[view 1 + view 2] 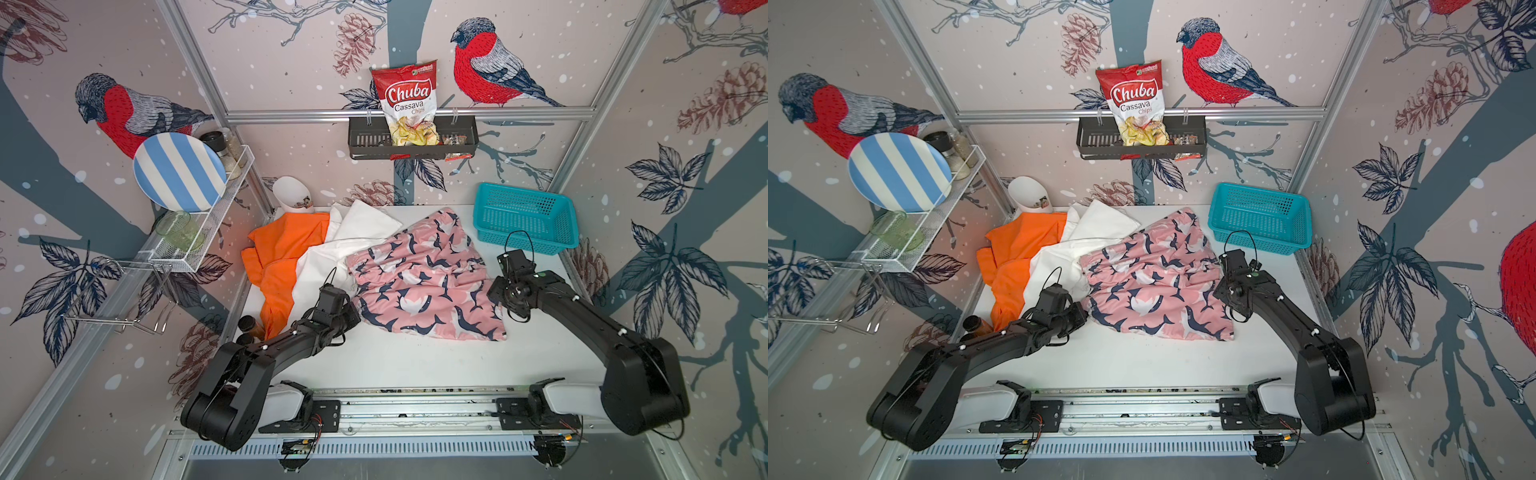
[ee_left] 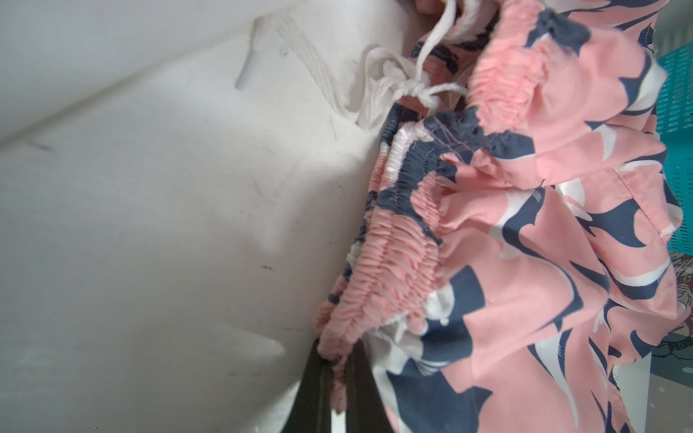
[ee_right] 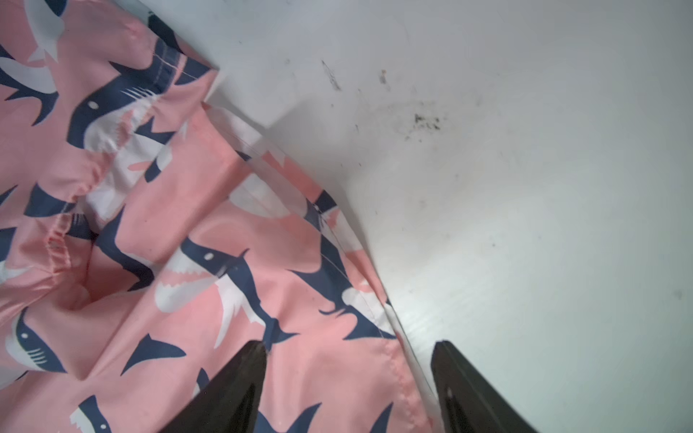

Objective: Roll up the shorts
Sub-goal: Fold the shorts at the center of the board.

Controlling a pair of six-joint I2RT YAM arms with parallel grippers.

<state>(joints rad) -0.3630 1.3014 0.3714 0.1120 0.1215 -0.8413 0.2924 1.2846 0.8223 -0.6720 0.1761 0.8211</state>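
Note:
The pink shark-print shorts point(image 1: 424, 274) point(image 1: 1154, 276) lie spread on the white table in both top views. They overlap the plain white shorts point(image 1: 365, 232), which lie partly over the orange shorts point(image 1: 282, 257) at the left. My left gripper point(image 2: 337, 375) point(image 1: 353, 311) is shut on the gathered waistband of the pink shorts point(image 2: 378, 270) at their left edge. A white drawstring point(image 2: 393, 82) hangs by that waistband. My right gripper point(image 3: 350, 345) point(image 1: 498, 291) stands open over the hemmed right edge of the pink shorts point(image 3: 225, 262). One fingertip point(image 3: 255, 352) is above the cloth and the other above bare table.
A teal basket point(image 1: 524, 218) stands at the back right. A white cup point(image 1: 291, 195) lies tipped at the back left. Brown bottles point(image 1: 249, 328) stand by my left arm. A wire rack with a striped plate point(image 1: 178, 172) hangs on the left wall.

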